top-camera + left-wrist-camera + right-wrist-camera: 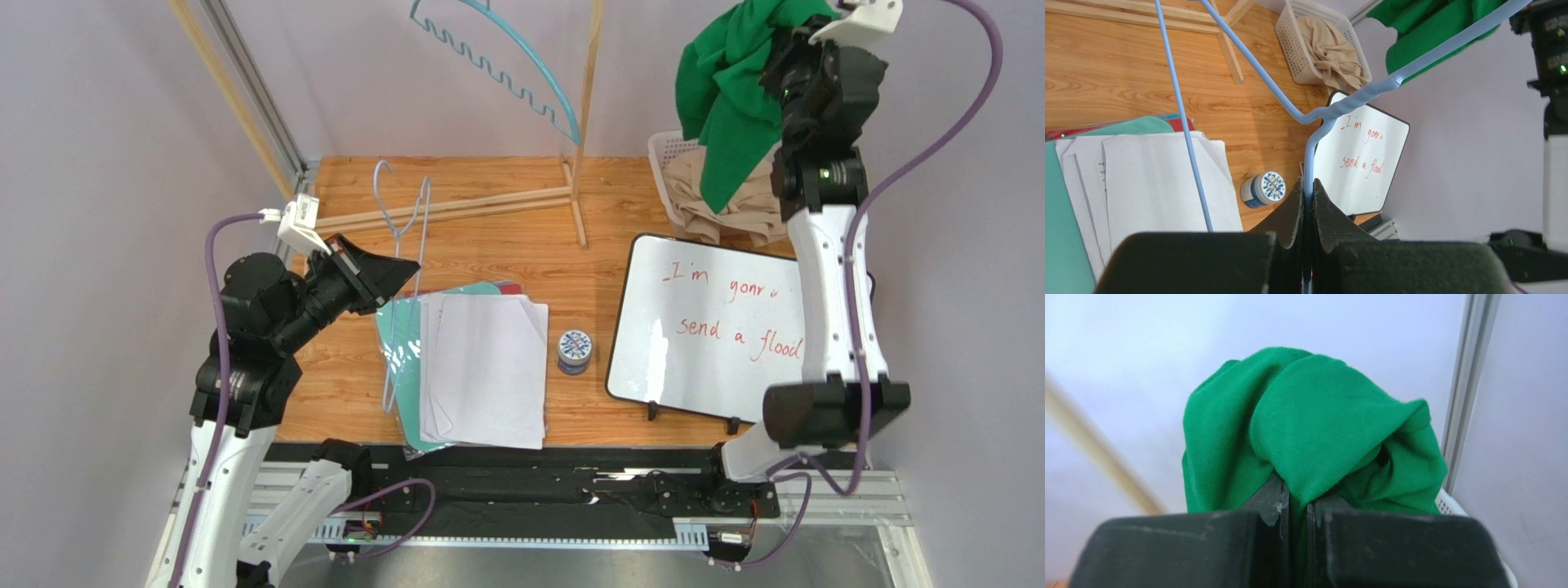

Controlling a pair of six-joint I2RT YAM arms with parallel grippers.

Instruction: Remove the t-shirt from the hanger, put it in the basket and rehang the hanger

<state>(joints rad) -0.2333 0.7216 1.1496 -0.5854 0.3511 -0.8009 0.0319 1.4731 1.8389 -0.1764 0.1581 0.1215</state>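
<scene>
My left hand: clamped on the neck of the blue hanger, bare, over the counter.
My right hand: pinched shut on a fold of the green t-shirt, high above the basket.
Shirt risk: the bunched fold may slip, I judge, and land on the whiteboard.
Hanger risk: thin wire could twist in my grip and sweep the papers.
</scene>
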